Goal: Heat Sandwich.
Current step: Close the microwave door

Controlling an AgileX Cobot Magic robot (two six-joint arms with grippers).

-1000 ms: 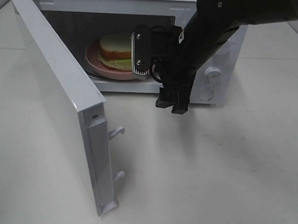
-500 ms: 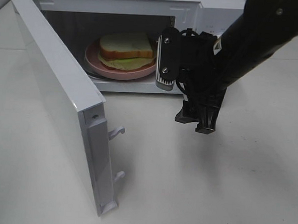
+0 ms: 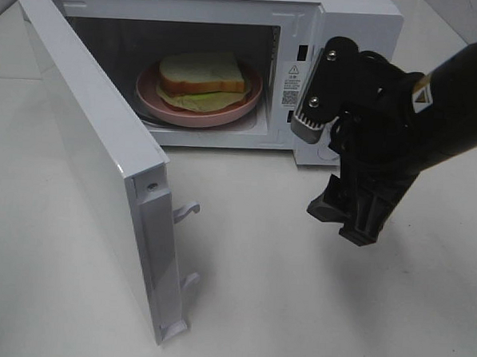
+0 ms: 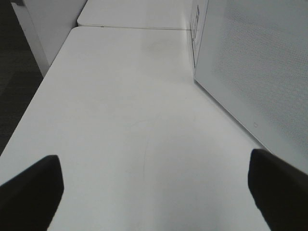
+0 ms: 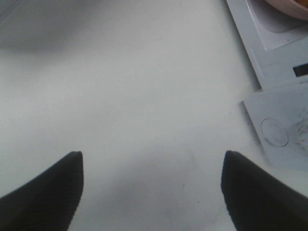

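The sandwich (image 3: 202, 74), a slice of white bread over a pale green layer, lies on a round pink plate (image 3: 247, 99) inside the white microwave (image 3: 351, 12). The microwave's door (image 3: 88, 139) stands wide open to the left. My right gripper (image 3: 342, 222) hangs in front of the control panel, to the right of the cavity, fingers pointing down at the table and apart from the plate. In the right wrist view it (image 5: 151, 192) is open and empty. My left gripper (image 4: 154, 192) is open and empty over bare table, out of the high view.
The open door juts toward the table's front left with two latch hooks (image 3: 187, 210) on its edge. A dotted white panel (image 4: 260, 72) stands close beside the left gripper. A control knob (image 5: 274, 132) and the plate's edge (image 5: 288, 7) show in the right wrist view.
My right gripper has drawn back out of the microwave's mouth, moving right and toward the table's front. The sandwich and plate stay inside, now fully uncovered.
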